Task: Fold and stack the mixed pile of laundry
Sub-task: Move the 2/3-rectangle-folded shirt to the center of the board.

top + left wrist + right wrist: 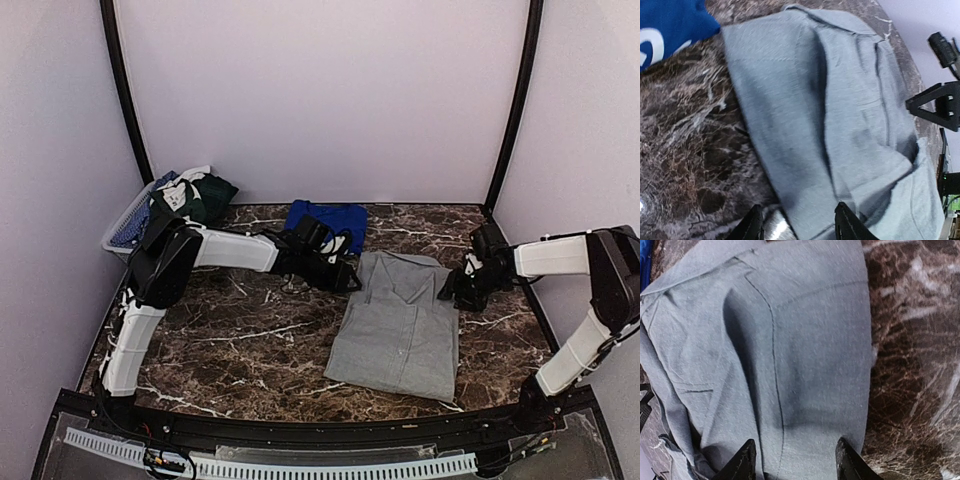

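1. The light-grey polo shirt (400, 325) lies flat on the marble worktop (250, 345), right of centre, with its collar toward the back wall and its sides turned in. The folded blue T-shirt (330, 217) sits just behind it. The other garments (200, 195) are heaped in the mesh basket (125, 228) at the back left.
2. If the jaws close on the top layer alone, lifting would likely peel a turned-in side open.
3. If one side bites fabric and the other misses, the fold would probably come over crooked.
4. A dragging lift toward the back could ruck the shirt into the T-shirt nearby.
5. The left arm (235, 250) reaches low across the worktop. Its jaws are spread over the shirt's left edge by the collar and pinch nothing.
6. The right arm (550, 257) bends inward from the right. Its jaws are spread above the shirt's right shoulder edge, with the cloth flat beneath the gap.
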Controlling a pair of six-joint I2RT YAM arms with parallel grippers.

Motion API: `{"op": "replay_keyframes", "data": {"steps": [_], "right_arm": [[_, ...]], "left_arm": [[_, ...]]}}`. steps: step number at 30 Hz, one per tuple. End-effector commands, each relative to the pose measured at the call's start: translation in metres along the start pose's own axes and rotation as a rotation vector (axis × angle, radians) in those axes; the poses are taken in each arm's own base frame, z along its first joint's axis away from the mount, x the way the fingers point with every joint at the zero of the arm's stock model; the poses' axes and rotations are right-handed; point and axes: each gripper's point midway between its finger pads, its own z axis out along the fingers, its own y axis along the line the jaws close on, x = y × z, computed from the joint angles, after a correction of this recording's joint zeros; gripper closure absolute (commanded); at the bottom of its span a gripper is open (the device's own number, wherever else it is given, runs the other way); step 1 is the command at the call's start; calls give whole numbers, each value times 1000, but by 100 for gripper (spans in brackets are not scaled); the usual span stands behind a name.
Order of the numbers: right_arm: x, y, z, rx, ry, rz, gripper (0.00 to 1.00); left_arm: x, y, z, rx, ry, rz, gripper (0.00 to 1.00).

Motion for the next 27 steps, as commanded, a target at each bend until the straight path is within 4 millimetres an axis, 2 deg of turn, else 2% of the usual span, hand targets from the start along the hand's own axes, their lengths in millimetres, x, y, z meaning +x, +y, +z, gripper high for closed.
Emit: {"op": "replay_keyframes", "data": {"steps": [1, 7, 11, 13, 14, 15, 16, 17, 18, 19, 20, 21, 22, 23, 24, 25, 26, 27], "right_arm": [[-23, 7, 1, -9, -63, -37, 49], [-27, 9, 6, 0, -41, -62, 52], [-28, 11, 8, -1, -26, -77, 53], [-27, 13, 8, -8, -17, -86, 54], [-26, 13, 8, -13, -13, -92, 54], [-24, 14, 8, -20, -6, -94, 54], [-21, 15, 8, -28, 2, -96, 55], [-18, 16, 7, -35, 8, -100, 55], [-15, 18, 7, -43, 14, -105, 55], [-11, 20, 7, -50, 19, -114, 55], [-7, 22, 7, -55, 29, -121, 55], [-2, 24, 7, -58, 36, -132, 55], [2, 28, 7, -63, 39, -145, 55], [6, 33, 6, -76, 43, -154, 55], [10, 39, 7, -91, 49, -164, 56], [14, 46, 8, -106, 58, -173, 56], [17, 52, 9, -114, 65, -182, 56], [19, 59, 11, -122, 69, -188, 56]], "left_arm": [[0, 11, 10, -87, 7, 28, 54], [23, 11, 30, -125, 89, 40, 57], [30, 6, 34, -129, 118, 50, 71], [34, 3, 34, -128, 131, 53, 85], [35, 3, 33, -130, 135, 49, 89], [39, 2, 32, -134, 147, 44, 97], [37, -1, 27, -133, 142, 36, 99], [45, 3, 26, -141, 156, 25, 100], [42, -1, 18, -138, 142, 14, 100], [52, 3, 17, -147, 152, 3, 100], [49, -1, 8, -143, 137, -4, 100], [63, 7, 6, -164, 156, -16, 100], [61, 4, -3, -167, 141, -24, 100], [74, 13, -6, -194, 158, -40, 100], [70, 12, -15, -207, 136, -48, 100], [83, 23, -19, -228, 147, -76, 100], [79, 22, -27, -231, 128, -85, 100], [87, 36, -32, -250, 132, -121, 100]]}}
